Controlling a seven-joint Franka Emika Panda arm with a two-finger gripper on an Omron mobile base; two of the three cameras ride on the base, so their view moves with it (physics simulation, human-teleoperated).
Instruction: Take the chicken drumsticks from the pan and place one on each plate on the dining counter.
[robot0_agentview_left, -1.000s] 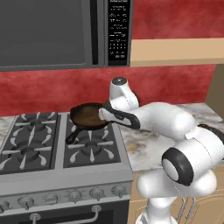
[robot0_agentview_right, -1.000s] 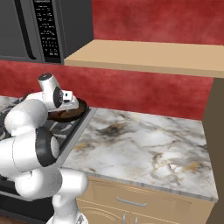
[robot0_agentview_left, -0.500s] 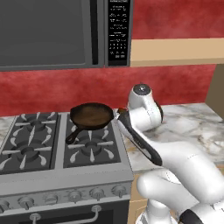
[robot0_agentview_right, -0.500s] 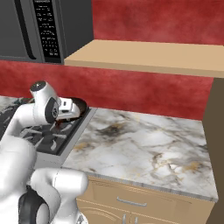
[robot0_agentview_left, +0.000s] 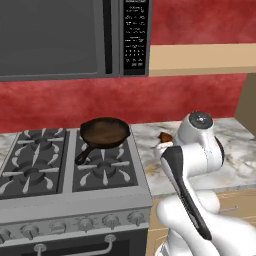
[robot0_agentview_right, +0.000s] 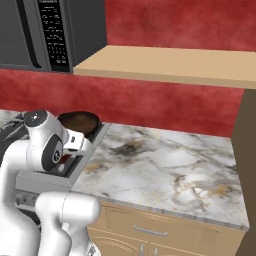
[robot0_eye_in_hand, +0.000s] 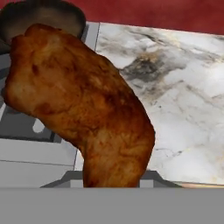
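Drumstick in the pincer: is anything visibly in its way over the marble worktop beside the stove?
Nothing visible is. The drumstick is held by the pincer above the seam between the stove and the marble worktop, with the pan behind it. No plate or dining counter is visible here.

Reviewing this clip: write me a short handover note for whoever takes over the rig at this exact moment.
Tool: shut on a chicken drumstick, carried in the air beside the stove over the marble worktop.
Pan: on the stove's rear right burner; its dark inside looks empty from the left base view, but a second drumstick cannot be ruled out.
Done: one drumstick lifted out of the pan.
Left: carry it to a plate on the dining counter, release it, then fetch the other drumstick for the second plate.
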